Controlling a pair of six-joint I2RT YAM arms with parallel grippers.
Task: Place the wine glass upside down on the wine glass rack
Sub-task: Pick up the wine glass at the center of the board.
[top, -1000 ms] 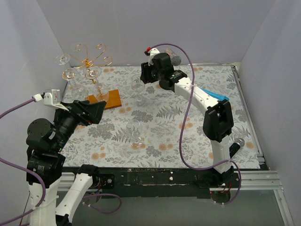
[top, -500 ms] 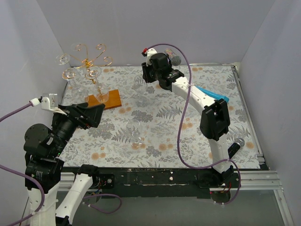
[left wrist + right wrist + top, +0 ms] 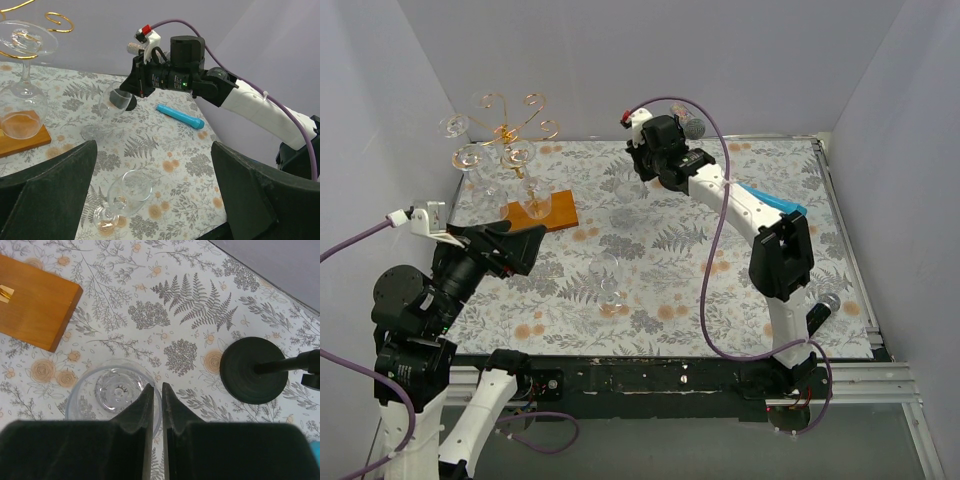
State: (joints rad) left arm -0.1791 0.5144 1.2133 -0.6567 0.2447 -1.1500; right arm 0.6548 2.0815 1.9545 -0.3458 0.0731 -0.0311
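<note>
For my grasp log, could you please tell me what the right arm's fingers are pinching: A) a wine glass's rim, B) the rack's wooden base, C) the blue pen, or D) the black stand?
A: in the right wrist view the fingers straddle the rim of the wine glass, one inside the bowl, one outside.

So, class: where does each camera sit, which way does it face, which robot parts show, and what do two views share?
Top external: high behind the bases, looking down on the table; left arm, right arm show.
Left wrist: on the left arm, facing the right end effector; own open fingers frame the bottom.
Right wrist: on the right arm, looking straight down at the wine glass; own fingers pinch it.
Shared: both wrists show that glass and the wine glass rack.
</note>
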